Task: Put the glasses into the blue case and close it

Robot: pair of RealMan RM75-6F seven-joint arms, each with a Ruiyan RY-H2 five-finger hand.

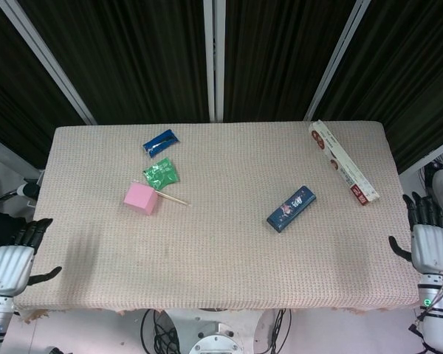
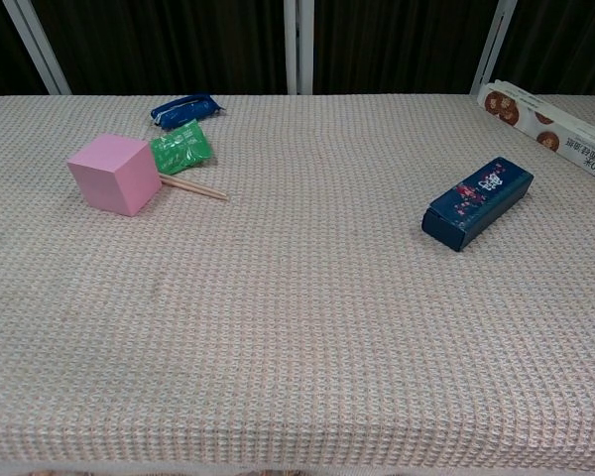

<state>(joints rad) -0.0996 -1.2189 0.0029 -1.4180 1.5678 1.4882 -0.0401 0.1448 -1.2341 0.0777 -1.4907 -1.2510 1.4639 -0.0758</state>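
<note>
The blue case (image 1: 291, 209) (image 2: 478, 202), a dark blue oblong box with a floral label, lies closed and slanted on the right half of the table. No glasses show in either view. My right hand (image 1: 428, 240) hangs off the table's right edge, well clear of the case, fingers apart and holding nothing. My left hand (image 1: 15, 258) sits off the front left corner, likewise with fingers apart and nothing in it. Neither hand appears in the chest view.
On the left part of the table are a pink cube (image 1: 140, 198) (image 2: 112, 175) with a pair of thin wooden sticks (image 1: 171, 197) (image 2: 193, 188) beside it, a green packet (image 1: 161, 174) (image 2: 181, 147) and a blue packet (image 1: 160, 142) (image 2: 185, 107). A long white box (image 1: 342, 162) (image 2: 548, 117) lies at the back right.
</note>
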